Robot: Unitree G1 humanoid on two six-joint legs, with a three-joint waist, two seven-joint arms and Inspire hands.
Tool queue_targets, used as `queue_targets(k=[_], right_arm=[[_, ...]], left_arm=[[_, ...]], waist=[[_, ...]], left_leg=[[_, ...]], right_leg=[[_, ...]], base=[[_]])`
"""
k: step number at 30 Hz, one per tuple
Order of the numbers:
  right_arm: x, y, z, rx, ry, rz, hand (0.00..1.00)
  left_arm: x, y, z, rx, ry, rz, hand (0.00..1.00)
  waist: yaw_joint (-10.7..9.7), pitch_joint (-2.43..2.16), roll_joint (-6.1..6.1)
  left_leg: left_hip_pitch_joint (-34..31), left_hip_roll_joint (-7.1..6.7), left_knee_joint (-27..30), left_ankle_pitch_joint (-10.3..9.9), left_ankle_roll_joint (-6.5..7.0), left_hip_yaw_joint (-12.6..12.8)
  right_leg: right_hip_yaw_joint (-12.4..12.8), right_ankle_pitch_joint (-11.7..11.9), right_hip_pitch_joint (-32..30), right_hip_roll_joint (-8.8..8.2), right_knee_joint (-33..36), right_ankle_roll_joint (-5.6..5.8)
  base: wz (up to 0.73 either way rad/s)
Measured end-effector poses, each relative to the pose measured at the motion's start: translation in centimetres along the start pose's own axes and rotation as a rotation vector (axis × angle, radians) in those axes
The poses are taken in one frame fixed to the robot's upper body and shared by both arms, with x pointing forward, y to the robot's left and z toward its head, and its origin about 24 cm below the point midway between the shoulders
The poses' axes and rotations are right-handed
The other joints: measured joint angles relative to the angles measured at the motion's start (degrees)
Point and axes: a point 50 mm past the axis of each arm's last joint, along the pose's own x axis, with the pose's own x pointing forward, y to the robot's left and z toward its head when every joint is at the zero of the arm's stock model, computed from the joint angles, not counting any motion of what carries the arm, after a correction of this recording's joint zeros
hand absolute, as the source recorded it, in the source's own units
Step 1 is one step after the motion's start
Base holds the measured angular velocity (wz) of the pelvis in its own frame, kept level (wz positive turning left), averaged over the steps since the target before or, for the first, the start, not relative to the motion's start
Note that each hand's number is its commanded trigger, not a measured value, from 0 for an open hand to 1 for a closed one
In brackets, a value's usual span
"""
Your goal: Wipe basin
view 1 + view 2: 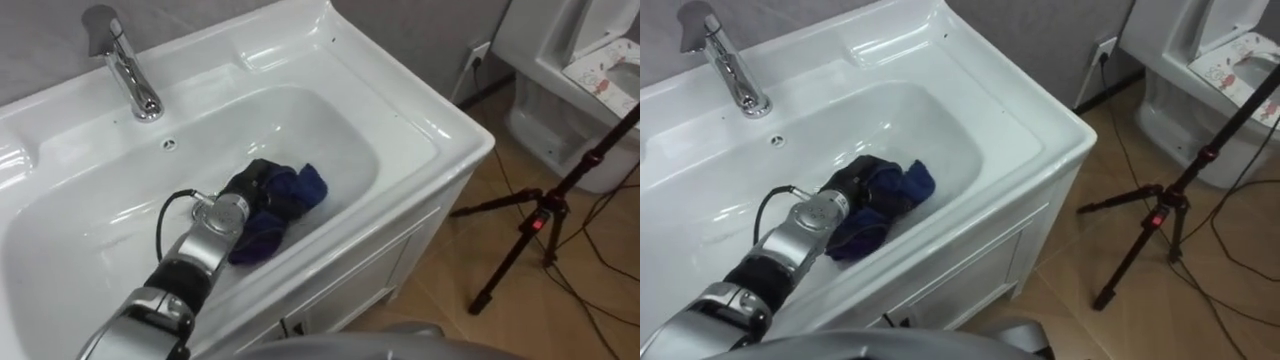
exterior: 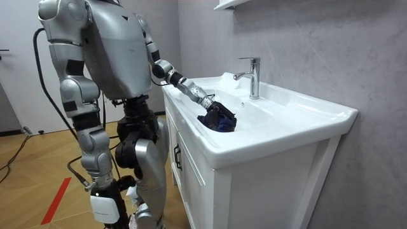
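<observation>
In the basin, the cloth lies bunched under and just right of the fingers of the left hand; whether they clench it I cannot tell. Bare basin spreads left of them.

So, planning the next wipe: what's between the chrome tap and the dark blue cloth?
Both eye views show bare white ceramic basin and a small round overflow hole before the dark blue cloth.
</observation>
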Motion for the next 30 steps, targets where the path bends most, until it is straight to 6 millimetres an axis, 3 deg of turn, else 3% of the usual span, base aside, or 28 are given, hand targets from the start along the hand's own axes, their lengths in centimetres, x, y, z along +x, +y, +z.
queue_targets(k=[4, 10, 23, 30], right_arm=[[-0.1, -0.3, 0.5, 0.011, -0.011, -0.005, 0.0], [-0.2, -0.6, 1.2, -0.007, -0.033, -0.015, 0.0], [-0.1, -1.1, -0.2, -0.011, 0.018, -0.047, 0.0], [-0.1, -1.0, -0.8, -0.035, 0.062, -0.053, 0.0]], left_arm=[[0.0, -1.0, 3.8, 0.035, -0.123, -0.054, 1.0], [-0.3, -1.5, 7.6, 0.105, -0.234, -0.102, 1.0], [-0.4, -1.5, 8.4, 0.1, -0.248, -0.121, 1.0], [-0.4, -1.5, 8.6, 0.212, -0.247, -0.081, 1.0]], waist=[[-1.5, 0.28, 1.06], [-2.3, 0.32, 1.28], [-2.1, 0.28, 1.41], [-2.1, 0.49, 1.37]], left_leg=[[-2.2, -0.2, 0.0, 0.0, 0.48, 0.1], [-2.4, -0.19, 0.0, 0.0, 0.49, 0.1], [-3.2, -0.21, 0.0, 0.0, 0.49, 0.1], [-2.1, -0.19, 0.0, 0.0, 0.49, 0.4]], right_leg=[[-1.1, 0.8, -1.4, -0.54, -0.5, 0.46], [-1.5, 0.8, -0.9, -0.8, -1.2, 0.48], [-2.2, 0.9, -1.2, -1.03, -2.1, 0.56], [-1.4, 0.9, -0.2, -0.76, -2.1, 0.57]], base=[[0.09], [0.02], [0.03], [-0.03]])
